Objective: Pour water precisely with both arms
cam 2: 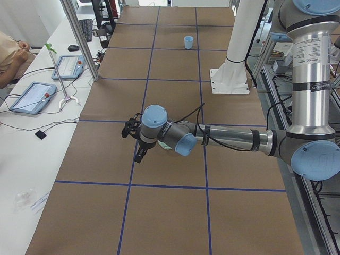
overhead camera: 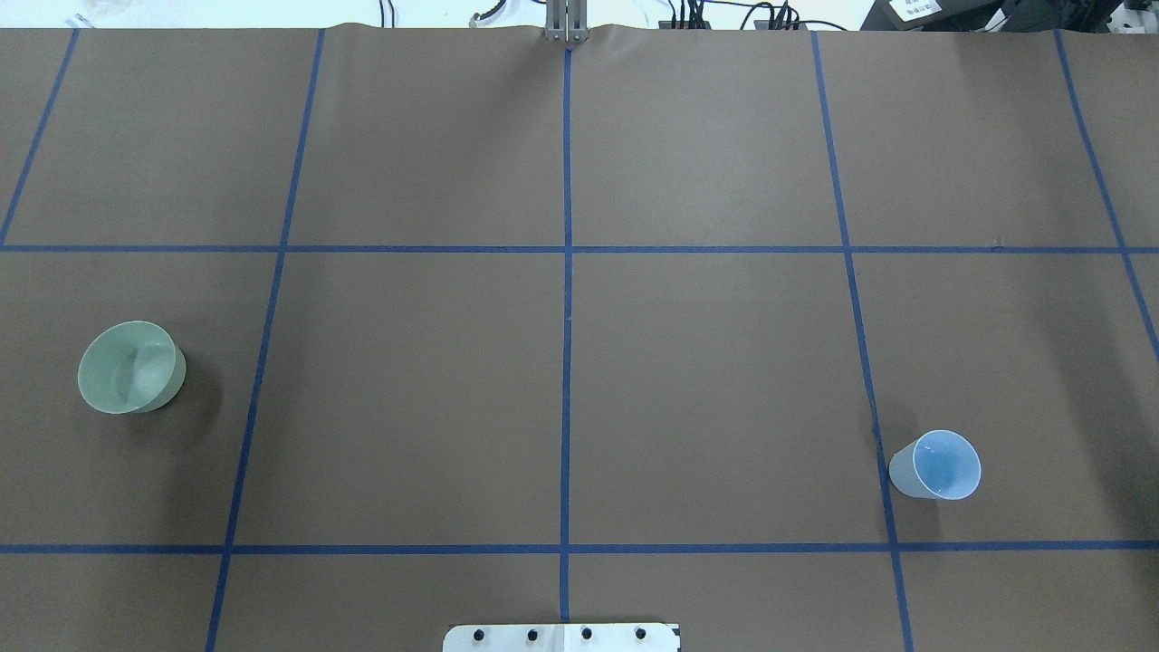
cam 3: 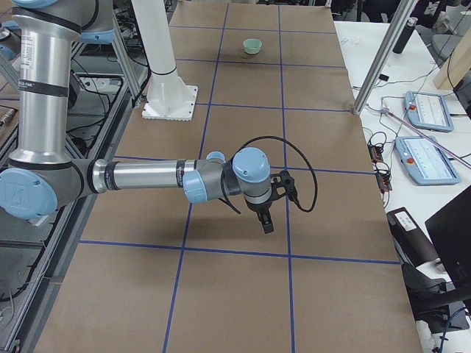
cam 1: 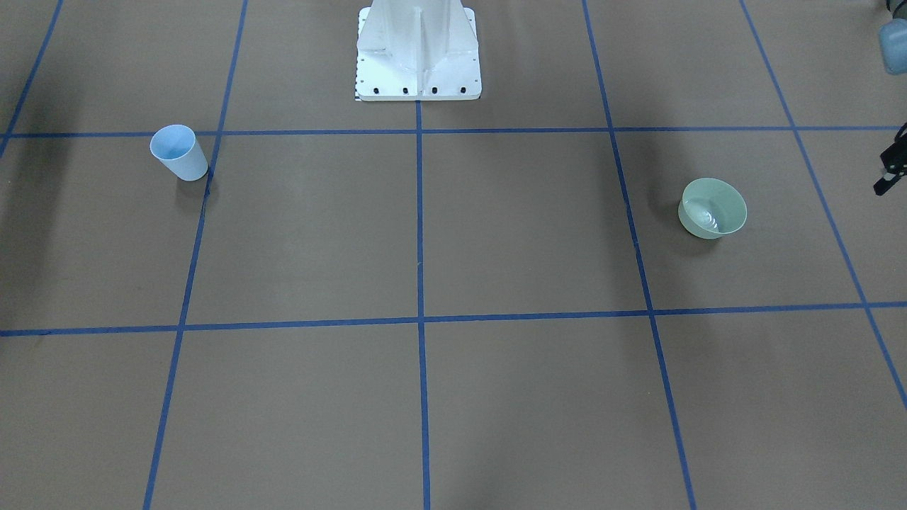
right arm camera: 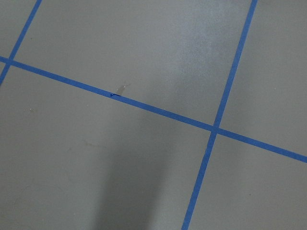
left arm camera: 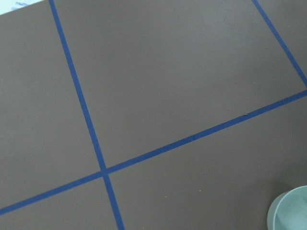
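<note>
A light-blue cup stands upright on the robot's right side of the table. On the left side sits a pale green bowl, and glossy glints of water show inside it. I cannot tell whether the cup holds any. My left gripper hovers well above the table beside the bowl with its fingers apart and nothing between them. Only a dark bit of it shows at the front view's edge, and the bowl's rim is at the left wrist view's corner. My right gripper hangs over bare table; whether it is open I cannot tell.
The white pedestal stands at the robot's edge in the middle. Blue tape lines divide the brown table into squares. Side benches hold tablets and cables, and a person sits at one.
</note>
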Available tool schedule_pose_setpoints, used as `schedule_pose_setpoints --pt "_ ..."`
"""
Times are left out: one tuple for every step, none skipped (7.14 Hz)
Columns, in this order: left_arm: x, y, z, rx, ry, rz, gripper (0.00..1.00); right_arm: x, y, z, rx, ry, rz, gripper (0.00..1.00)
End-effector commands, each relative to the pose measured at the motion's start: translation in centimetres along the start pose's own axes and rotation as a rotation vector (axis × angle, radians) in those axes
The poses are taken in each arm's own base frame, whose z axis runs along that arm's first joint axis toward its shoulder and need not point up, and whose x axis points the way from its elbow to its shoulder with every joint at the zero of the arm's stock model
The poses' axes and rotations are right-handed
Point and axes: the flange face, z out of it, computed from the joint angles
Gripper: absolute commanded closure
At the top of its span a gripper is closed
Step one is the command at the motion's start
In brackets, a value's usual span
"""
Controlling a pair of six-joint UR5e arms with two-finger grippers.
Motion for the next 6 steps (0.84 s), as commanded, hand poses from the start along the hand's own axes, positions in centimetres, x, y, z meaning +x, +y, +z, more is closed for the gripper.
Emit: schedule_pose_setpoints --pt "3.5 3.4 3.3 -0.005 0.064 -0.124 0.0 0.0 0.0 0.0 0.0 0.002 0.0 0.0" --pt "5.3 3.8 5.1 -0.029 0.061 -0.173 0.0 0.1 0.2 0.1 -0.002 0.001 0.003 0.0" --pt "6.9 4.1 6.9 -0.024 0.034 -0.197 0.0 0.1 0.3 0.1 -0.003 0.001 0.004 0.0" --pt "8.7 4.5 8.8 -0.034 0.012 -0.204 0.0 0.1 0.4 0.1 -0.004 0.001 0.005 0.0" --pt "10.4 5.2 10.6 -0.046 -0.009 -0.189 0.0 0.1 0.4 0.1 -0.004 0.001 0.005 0.0" --pt "11.3 5.7 11.5 -0.065 -0.005 -0.172 0.0 0.1 0.4 0.1 -0.005 0.003 0.003 0.0"
